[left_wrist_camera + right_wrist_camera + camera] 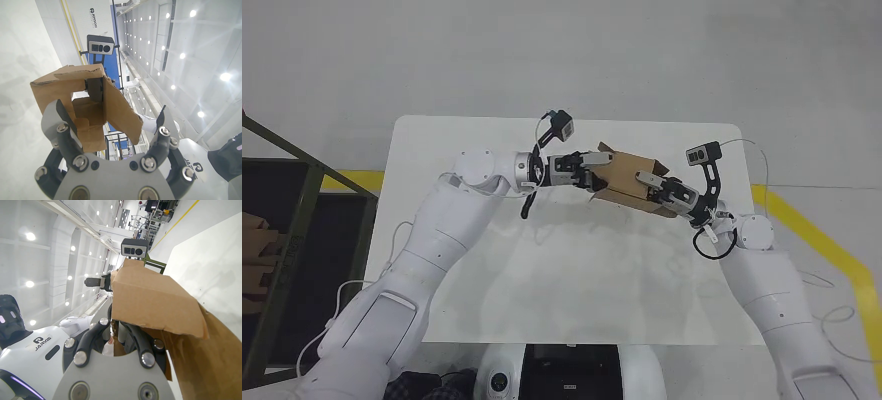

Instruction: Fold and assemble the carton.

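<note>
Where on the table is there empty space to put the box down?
The white table is bare across its near half, between the left arm and the right arm. It is crowded at the far middle, where the left gripper and right gripper meet the brown cardboard carton.

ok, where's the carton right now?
In the top view the carton is over the far middle of the table, between the left gripper and the right gripper.

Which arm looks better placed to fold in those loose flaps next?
Probably the left. The left gripper is open right at the open end of the carton, where flaps hang loose; the right gripper is shut on its far end, holding it above the table.
</note>
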